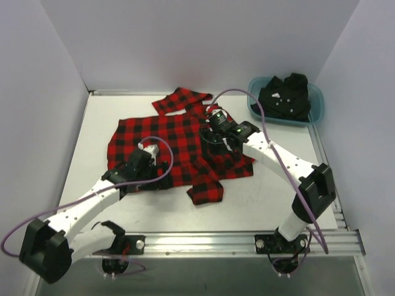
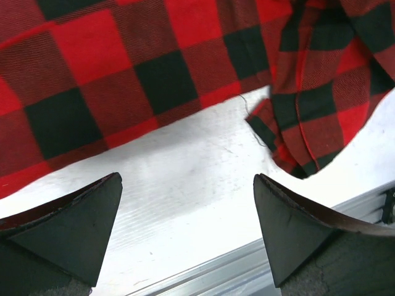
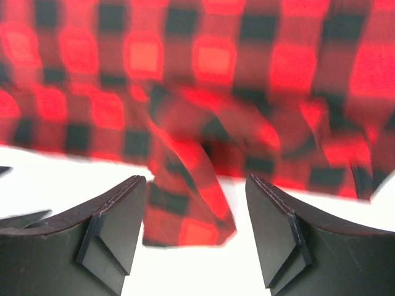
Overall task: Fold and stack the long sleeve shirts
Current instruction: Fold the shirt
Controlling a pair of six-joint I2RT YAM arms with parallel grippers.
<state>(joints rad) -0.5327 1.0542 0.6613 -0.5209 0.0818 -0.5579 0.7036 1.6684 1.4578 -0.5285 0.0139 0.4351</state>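
Observation:
The red-and-black check flannel shirt [image 1: 166, 139] lies spread on the white table, with one sleeve at the back [image 1: 181, 98] and a folded flap at the front [image 1: 207, 191]. My left gripper [image 1: 141, 161] is open and empty above the shirt's near hem; in the left wrist view its fingers [image 2: 188, 182] frame bare table below the hem [image 2: 123, 80]. My right gripper [image 1: 216, 126] is open over the shirt's right side; in the right wrist view [image 3: 196, 182] a loose flannel flap [image 3: 185, 209] hangs between the fingers, not gripped. The black shirt [image 1: 285, 95] lies bunched in the tub.
A teal plastic tub [image 1: 315, 111] stands at the back right. White walls enclose the table on three sides. An aluminium rail [image 1: 234, 237] runs along the near edge and also shows in the left wrist view [image 2: 210, 271]. Purple cables loop over both arms.

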